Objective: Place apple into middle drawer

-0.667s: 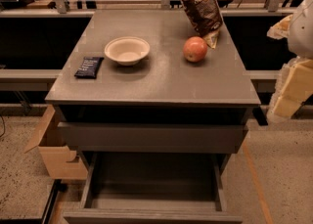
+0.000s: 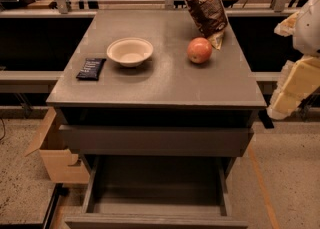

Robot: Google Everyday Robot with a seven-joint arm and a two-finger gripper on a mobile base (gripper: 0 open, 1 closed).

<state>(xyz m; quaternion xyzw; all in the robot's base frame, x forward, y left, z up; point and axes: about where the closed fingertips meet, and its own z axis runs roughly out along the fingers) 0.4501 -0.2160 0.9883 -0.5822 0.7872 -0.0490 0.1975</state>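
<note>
The apple (image 2: pixel 199 50), red-orange and round, rests on the grey cabinet top (image 2: pixel 165 85) at the back right, just in front of a chip bag. The middle drawer (image 2: pixel 155 189) is pulled out low at the front, and its flat dark floor shows nothing on it. My gripper (image 2: pixel 274 112) hangs at the end of the cream arm by the right edge of the view, beside the cabinet's right front corner. It is well to the right of the apple and higher, and holds nothing that I can see.
A cream bowl (image 2: pixel 129 52) and a dark snack packet (image 2: pixel 91 68) sit on the left of the cabinet top. A brown chip bag (image 2: pixel 204 5) stands upright behind the apple. The upper drawer with its tall grey front panel (image 2: pixel 155 140) is slightly out. A cardboard box (image 2: pixel 55 158) sits on the floor at the left.
</note>
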